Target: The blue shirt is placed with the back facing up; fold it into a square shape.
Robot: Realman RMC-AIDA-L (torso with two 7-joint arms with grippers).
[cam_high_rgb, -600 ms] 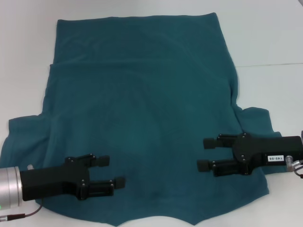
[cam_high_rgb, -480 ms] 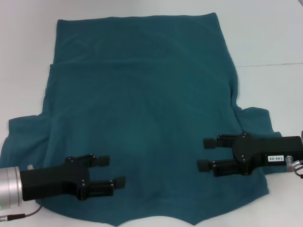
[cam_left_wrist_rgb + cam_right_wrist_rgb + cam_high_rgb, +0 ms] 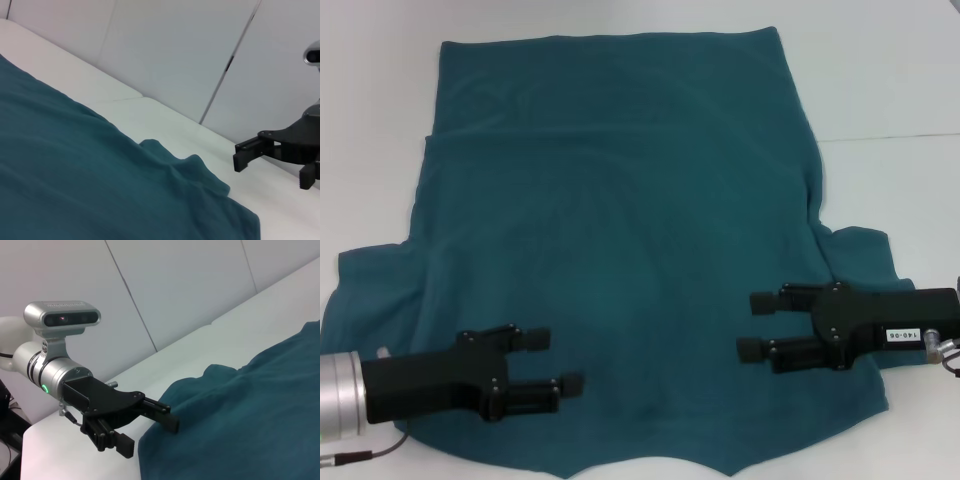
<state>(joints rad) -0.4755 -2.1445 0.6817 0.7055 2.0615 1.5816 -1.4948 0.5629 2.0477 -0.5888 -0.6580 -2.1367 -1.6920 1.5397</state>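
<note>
The blue shirt (image 3: 620, 230) lies spread on the white table (image 3: 900, 80), plain side up, with a sleeve sticking out on each side and the collar end toward me. A fold edge runs across its far part. My left gripper (image 3: 553, 361) hangs open over the near left part of the cloth, fingers pointing right. My right gripper (image 3: 754, 325) is open over the near right part, fingers pointing left. Neither holds anything. The right wrist view shows the left gripper (image 3: 150, 436) open by the shirt's (image 3: 250, 420) edge. The left wrist view shows the shirt (image 3: 75, 175) and the right gripper (image 3: 275, 167).
Bare white table surrounds the shirt on the far side and to the right (image 3: 890, 180). A seam in the tabletop (image 3: 890, 136) runs out to the right. A white wall (image 3: 175, 50) stands behind the table.
</note>
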